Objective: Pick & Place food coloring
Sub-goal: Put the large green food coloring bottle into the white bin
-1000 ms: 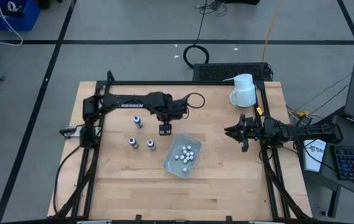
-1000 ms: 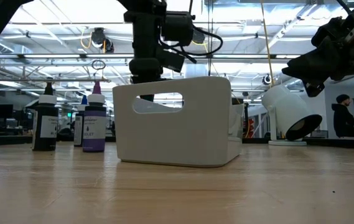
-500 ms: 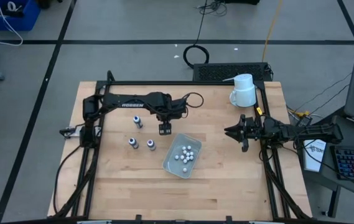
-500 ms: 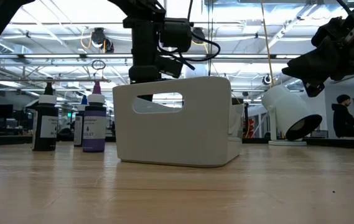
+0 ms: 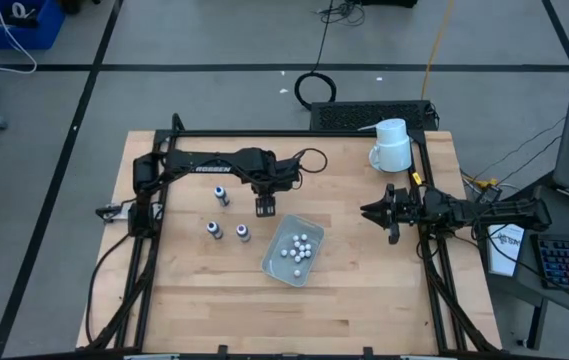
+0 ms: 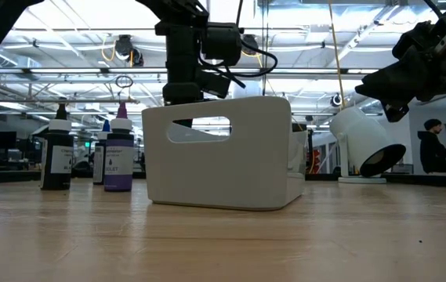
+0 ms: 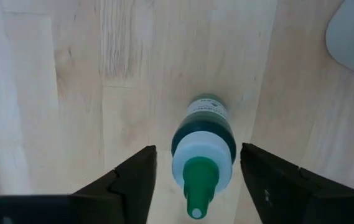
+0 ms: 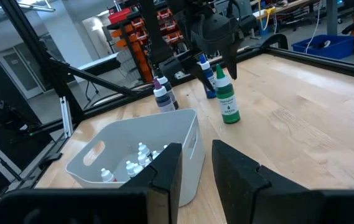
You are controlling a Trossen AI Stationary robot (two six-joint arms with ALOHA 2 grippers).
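Left gripper (image 5: 265, 208) is hanging straight down over a green-capped food coloring bottle (image 7: 202, 152), which is standing upright on the bare wood just beside the far corner of the white bin (image 5: 270, 262). In the left wrist view its two dark fingers (image 7: 131, 185) are flanking the bottle's white shoulder with clear wood showing on each side, so the jaws are standing apart and nothing is being gripped. From the right wrist view the same green bottle (image 8: 226, 98) is showing directly beneath that gripper (image 8: 219, 53).

Three more small bottles are standing on the tabletop toward its left edge: one (image 5: 221, 194) farther back, and two (image 5: 214, 229) (image 5: 243, 232) side by side nearer the front. In the low view a black-labelled bottle (image 6: 57, 155) and a violet one (image 6: 117, 157) are showing to one side of the bin.

Small white-capped bottles (image 5: 299, 247) are standing upright inside the bin, which is sitting near the middle of the tabletop.

Right gripper (image 5: 376, 212) is waiting above the right side of the tabletop, its fingers (image 8: 162, 175) parted and empty. A white mug (image 5: 392, 146) is resting near the far right corner.
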